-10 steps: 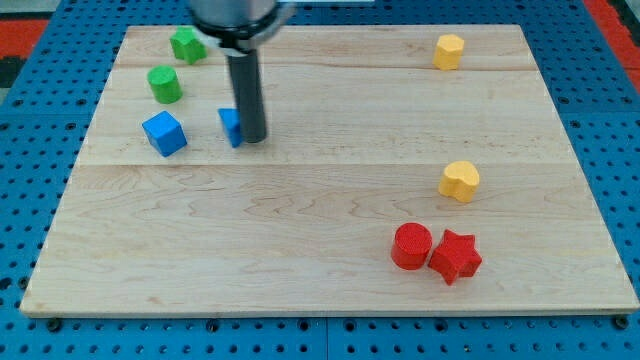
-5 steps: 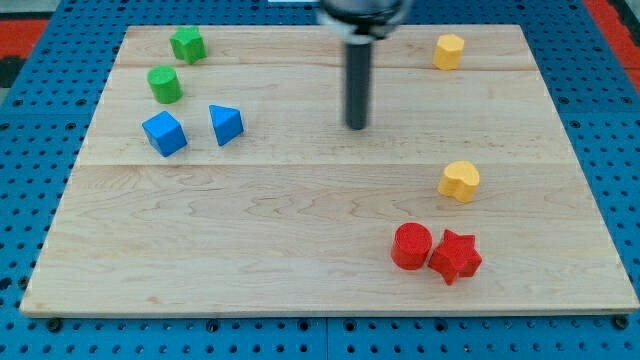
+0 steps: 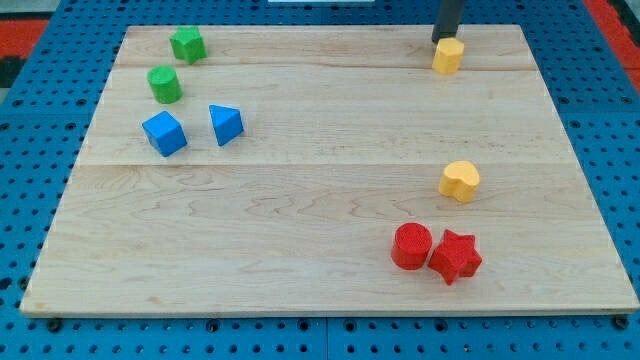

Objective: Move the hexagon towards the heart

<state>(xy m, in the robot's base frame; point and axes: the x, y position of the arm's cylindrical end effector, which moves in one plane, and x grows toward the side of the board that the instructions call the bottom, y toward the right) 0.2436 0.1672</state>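
Listing near to far: red cylinder (image 3: pixel 411 246) touching red star (image 3: pixel 456 256); yellow heart (image 3: pixel 460 181); yellow hexagon (image 3: pixel 449 52) well apart above it; my tip (image 3: pixel 443 40), holding nothing, just behind the hexagon, apparently placed to push heartward.

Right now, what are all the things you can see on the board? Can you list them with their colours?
yellow hexagon: 1, yellow, near the view's top right
yellow heart: 1, yellow, right side, below the hexagon
red cylinder: 1, red, lower right, touching the star
red star: 1, red, lower right, just right of the cylinder
green star-like block: 1, green, top left
green cylinder: 1, green, left, below the other green block
blue cube: 1, blue, left side
blue triangle: 1, blue, right of the cube
wooden board: 1, pale wood, on a blue pegboard
my tip: 1, dark rod, just above the hexagon at the view's top
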